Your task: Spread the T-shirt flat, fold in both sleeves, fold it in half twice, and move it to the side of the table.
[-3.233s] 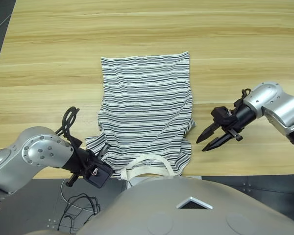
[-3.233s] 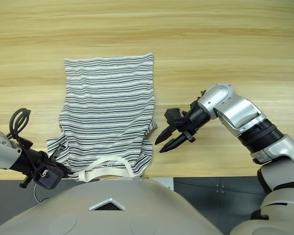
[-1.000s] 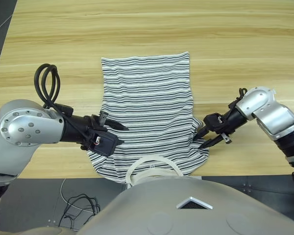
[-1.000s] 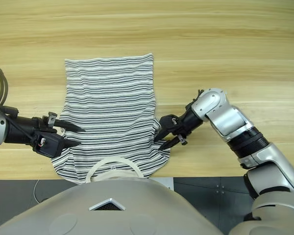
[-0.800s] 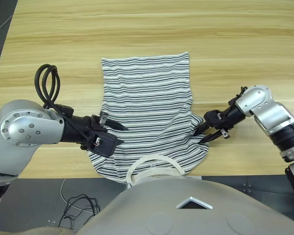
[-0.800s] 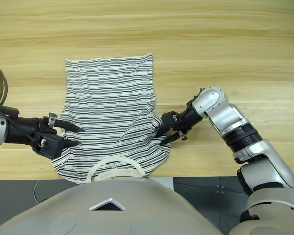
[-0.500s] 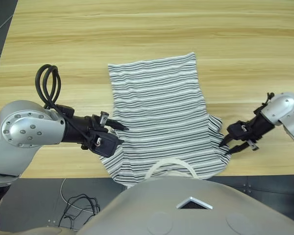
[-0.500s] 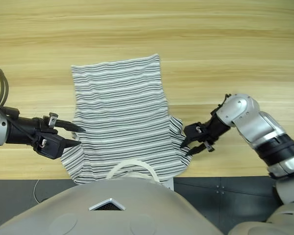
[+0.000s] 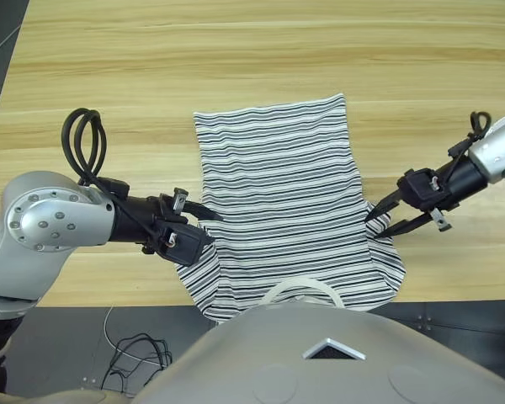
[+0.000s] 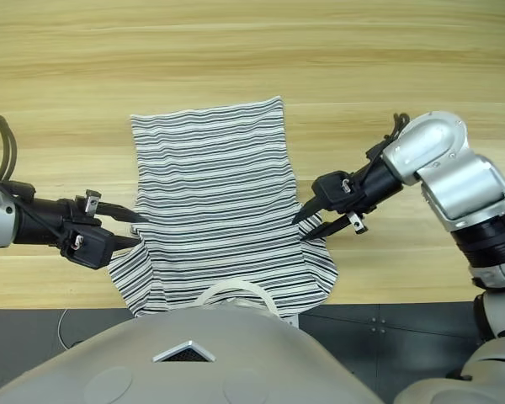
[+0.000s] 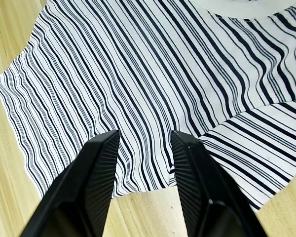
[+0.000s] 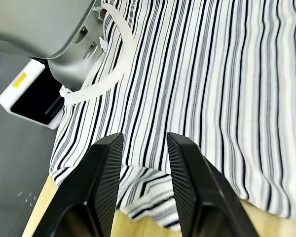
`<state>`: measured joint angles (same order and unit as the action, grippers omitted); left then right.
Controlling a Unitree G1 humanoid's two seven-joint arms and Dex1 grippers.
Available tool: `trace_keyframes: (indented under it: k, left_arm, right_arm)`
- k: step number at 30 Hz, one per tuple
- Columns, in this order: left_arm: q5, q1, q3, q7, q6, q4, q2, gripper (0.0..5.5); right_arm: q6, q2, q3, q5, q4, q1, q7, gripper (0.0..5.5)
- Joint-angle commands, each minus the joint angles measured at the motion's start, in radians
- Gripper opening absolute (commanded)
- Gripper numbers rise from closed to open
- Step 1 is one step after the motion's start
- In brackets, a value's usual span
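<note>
1. The striped T-shirt [image 9: 278, 185] lies front-down or front-up (I cannot tell which) near the middle of the tabletop [image 9: 236, 50]. Its straight hem points to 12 o'clock and its pale collar [image 9: 307, 290] to 6 o'clock, at the near edge of the tabletop.
2. The body of the shirt is mostly smooth, and the whole piece sits slightly skewed, the hem running a little higher toward 1 o'clock.
3. The lower corners flare outward. One flap of fabric spreads toward 7 o'clock and the other toward 5 o'clock, where it is rumpled and has a crease running in from the edge.
4. The left tool [image 9: 212, 229] sits at the shirt's edge at about 8 o'clock, low over the cloth. Its fingers [image 11: 101, 182] are spread apart with striped fabric and a strip of bare wood showing between them — released, gripping nothing.
5. The right tool [image 9: 372, 228] is at the opposite edge, at about 4 o'clock from the shirt's centre, pointing inward. Its fingers [image 12: 106, 182] are likewise spread over the stripes, released, and the rumpled fabric lies just beneath the tips.
6. A looped black cable [image 9: 80, 139] stands up from the left arm at 9 o'clock, well apart from the shirt.
7. Beyond the near edge of the tabletop — at 7 o'clock — loose dark wires [image 9: 139, 345] lie on the grey floor, and a white box with a dark face [image 12: 32, 96] sits below the collar end.
</note>
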<state>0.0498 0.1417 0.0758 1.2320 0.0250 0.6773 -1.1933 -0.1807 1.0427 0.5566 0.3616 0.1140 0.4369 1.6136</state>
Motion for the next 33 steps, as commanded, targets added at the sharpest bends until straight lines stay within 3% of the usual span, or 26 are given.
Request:
trace_keyframes:
  k: [1, 6, 12, 18, 28, 33]
  left_arm:
    - [-0.013, -0.045, 0.029, 0.01, -0.039, -0.045, 0.012, 1.9]
    - [-0.035, -0.108, 0.114, 0.026, -0.112, -0.143, 0.057, 1.9]
    - [-0.032, -0.121, 0.138, 0.031, -0.163, -0.194, 0.063, 1.9]
    - [-0.029, -0.1, 0.137, 0.028, -0.186, -0.19, 0.059, 1.9]
    - [-0.025, -0.039, 0.117, 0.003, -0.21, -0.192, 0.064, 1.9]
    - [-0.011, -0.03, 0.119, -0.087, -0.221, -0.272, 0.176, 1.9]
  right_arm:
    - [0.019, -0.209, 0.018, -0.068, -0.132, 0.099, -0.064, 1.62]
    - [0.286, -0.631, 0.046, -0.29, -0.638, 0.224, -0.383, 1.62]
    - [0.493, -0.912, 0.045, -0.457, -1.162, 0.344, -0.644, 1.62]
    - [0.497, -0.973, 0.062, -0.612, -1.415, 0.4, -0.821, 1.62]
    - [0.421, -1.002, 0.065, -0.754, -1.494, 0.467, -1.019, 1.62]
    - [0.625, -1.006, 0.052, -0.8, -1.474, 0.498, -1.128, 1.62]
